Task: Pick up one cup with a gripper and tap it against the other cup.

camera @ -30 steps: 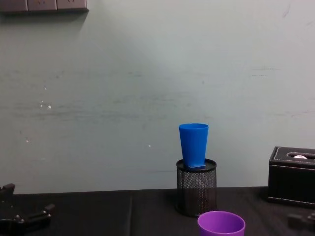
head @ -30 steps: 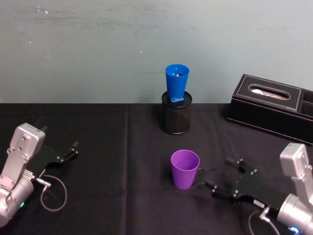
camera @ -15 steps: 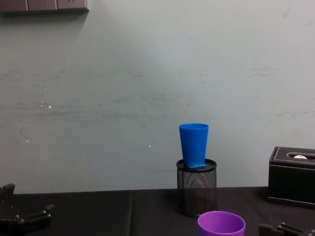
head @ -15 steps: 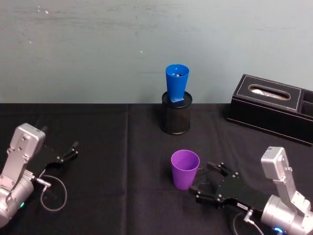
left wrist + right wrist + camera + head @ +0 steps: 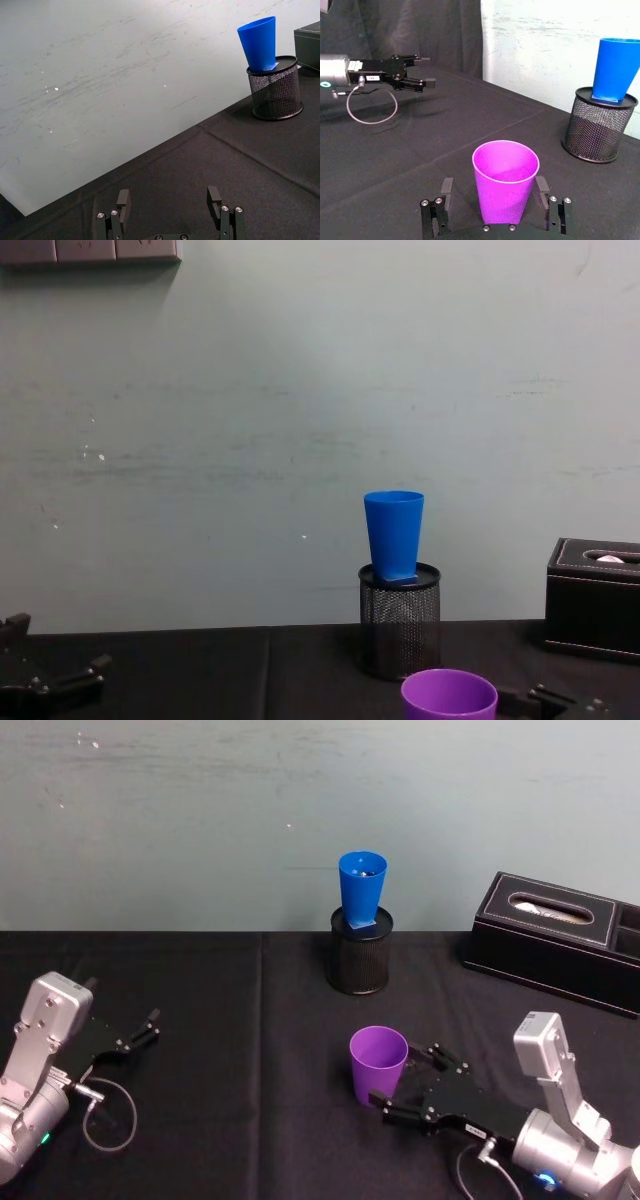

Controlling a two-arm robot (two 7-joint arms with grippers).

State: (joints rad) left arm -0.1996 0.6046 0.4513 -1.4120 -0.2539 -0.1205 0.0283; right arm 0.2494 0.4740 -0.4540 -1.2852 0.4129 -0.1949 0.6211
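my right gripper (image 5: 395, 1080) is wide open with the purple cup (image 5: 378, 1065) between its jaws, in front of the mesh pen holder (image 5: 359, 963) carrying the blue cup (image 5: 361, 888), so I'd close gently mid-wall without nudging it; left gripper (image 5: 150, 1026) idles open far left of the holder

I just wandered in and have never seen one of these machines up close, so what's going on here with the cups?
The robot's right gripper sits low over the black table, its jaws open on either side of the purple cup and not yet closed on it. That cup stands upright on the table. The blue cup sits on top of a black mesh pen holder farther back, near the wall. The left gripper rests open at the table's left side, away from both cups.
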